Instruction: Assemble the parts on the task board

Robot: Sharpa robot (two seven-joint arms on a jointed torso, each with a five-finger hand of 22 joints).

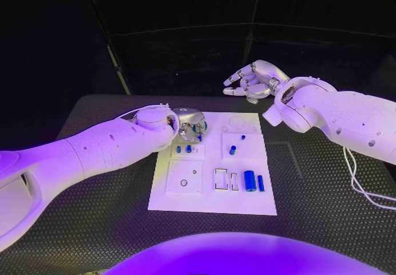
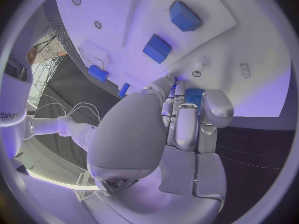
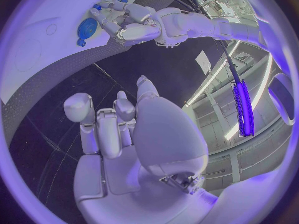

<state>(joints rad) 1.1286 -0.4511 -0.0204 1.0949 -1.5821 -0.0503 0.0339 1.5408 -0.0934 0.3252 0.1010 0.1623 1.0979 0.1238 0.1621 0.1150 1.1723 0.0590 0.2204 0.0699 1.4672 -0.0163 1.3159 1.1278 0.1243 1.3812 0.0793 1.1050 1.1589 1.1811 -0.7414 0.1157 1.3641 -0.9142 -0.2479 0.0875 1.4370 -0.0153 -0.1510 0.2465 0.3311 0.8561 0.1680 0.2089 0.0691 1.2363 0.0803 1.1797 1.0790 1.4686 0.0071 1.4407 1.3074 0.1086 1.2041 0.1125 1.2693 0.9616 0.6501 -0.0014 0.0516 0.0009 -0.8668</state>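
We see the black surface (image 1: 99,229) carrying the white task board (image 1: 210,203) at its middle. Our left arm (image 1: 74,154) reaches in over the board's far left part, and it hides that corner from the head camera. Our right arm (image 1: 347,117) is raised beyond the board's far right corner, well clear of it.

The left hand (image 1: 188,125) sits low over the board's far left area; in the left wrist view its fingers (image 2: 187,127) are curled close together around a small blue part (image 2: 194,96), which they appear to pinch against the board. The right hand (image 1: 252,82) hangs above the far edge of the surface with its fingers loosely curled and apart, holding nothing.

Near the board's right side stand a blue cylinder (image 1: 249,180) and a thin blue pin (image 1: 261,183), just beside each other. Two short blue pegs (image 1: 183,149) sit just near of the left hand, and another blue piece (image 1: 233,150) lies to their right.
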